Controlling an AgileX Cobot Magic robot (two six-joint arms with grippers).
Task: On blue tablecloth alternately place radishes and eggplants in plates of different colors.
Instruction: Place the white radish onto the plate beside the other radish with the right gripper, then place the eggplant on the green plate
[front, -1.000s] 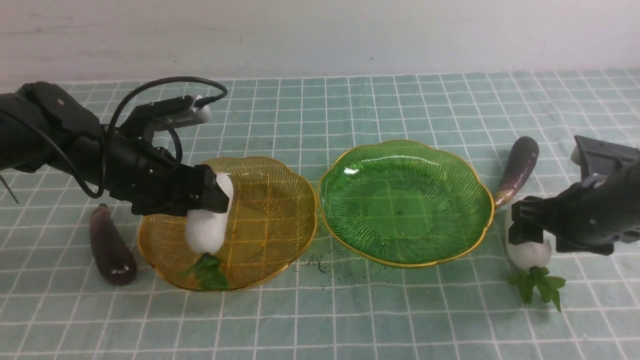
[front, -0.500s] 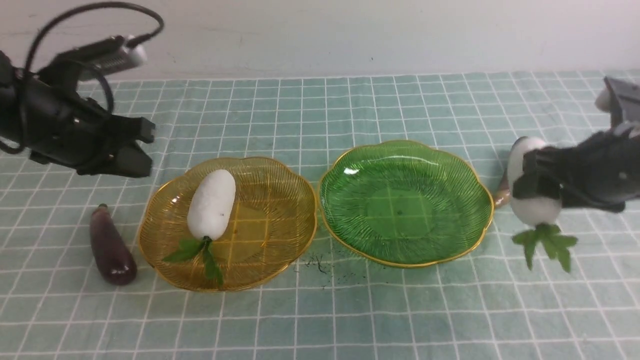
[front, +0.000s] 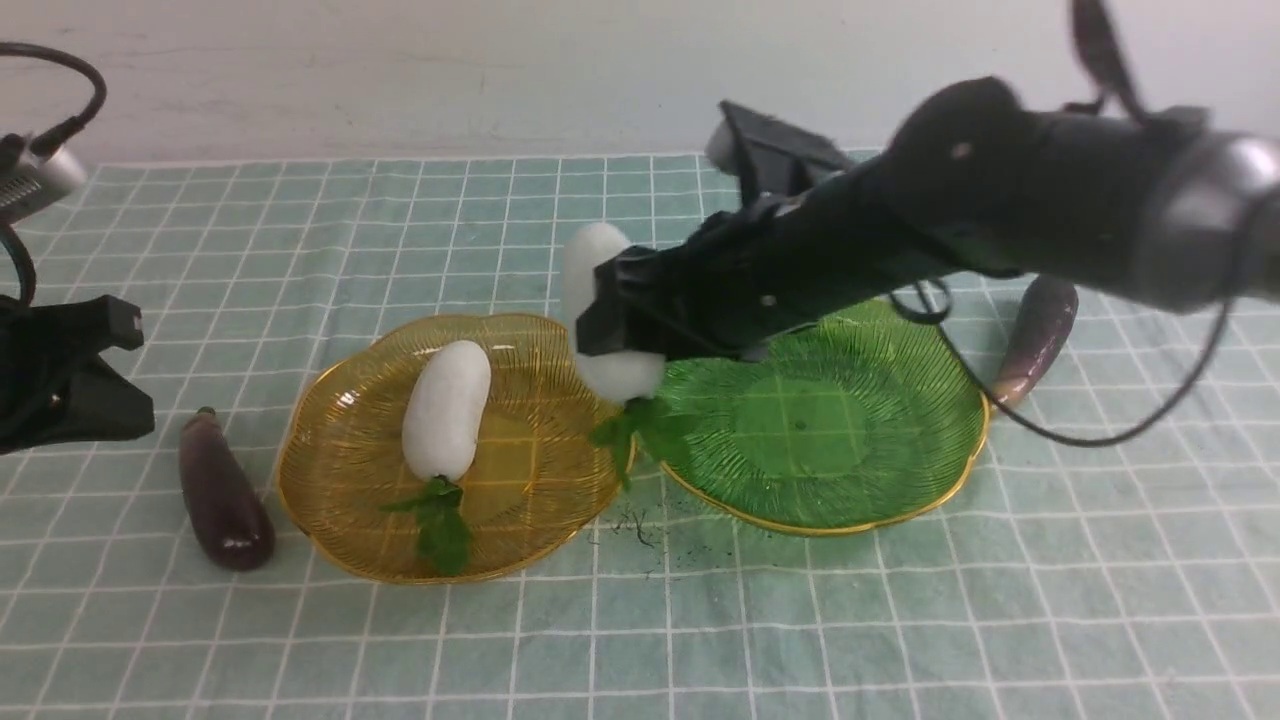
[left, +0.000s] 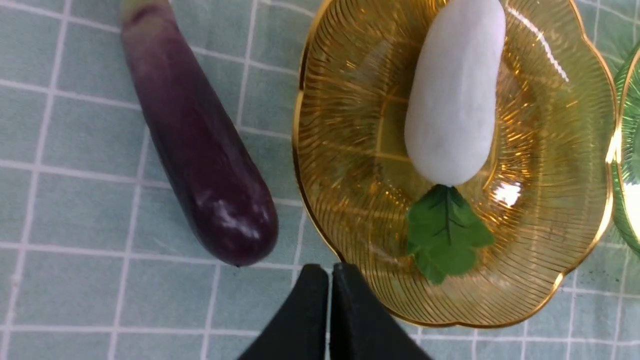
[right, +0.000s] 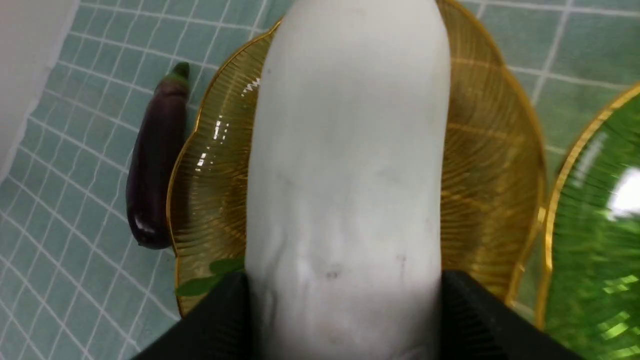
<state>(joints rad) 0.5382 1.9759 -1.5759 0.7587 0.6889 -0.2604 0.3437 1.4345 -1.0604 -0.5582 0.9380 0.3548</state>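
**A:** What is the right gripper (front: 620, 335) doing?

**B:** It is clasping the raised radish (front: 590, 262) across its lower body. The jaws are standing wide around it, and the leaves (front: 640, 430) are dangling underneath. The radish is hanging in the air about where the amber plate (front: 540, 440) and the green plate (front: 850, 440) are meeting.

**A:** And the left gripper (left: 330, 280)?

**B:** Its 2 jaws are pressing together on nothing. It is hovering over the blue tablecloth (front: 700, 620), near the dark eggplant (front: 225, 490) that is lying just beside the amber plate.

**A:** Where are the other pieces sitting?

**B:** The other radish (front: 447, 410) is lying in the amber plate, with its leaves pointing at the near rim. The curved eggplant (front: 1040, 330) is resting on the cloth by the green plate's right edge. The green plate is holding nothing.

**A:** How is a radish going to handle?

**B:** I am judging it stiff, smooth and fairly light. Being round, it may be swivelling between the pads, so a hold across the thick middle is suiting it. The leaves are looking too soft to serve as a handle.

**A:** And the eggplants?

**B:** They are looking glossy and tapered, so I am expecting 1 to slip out if pinched near the thin end. I am favouring the fuller belly, gripped across its width.
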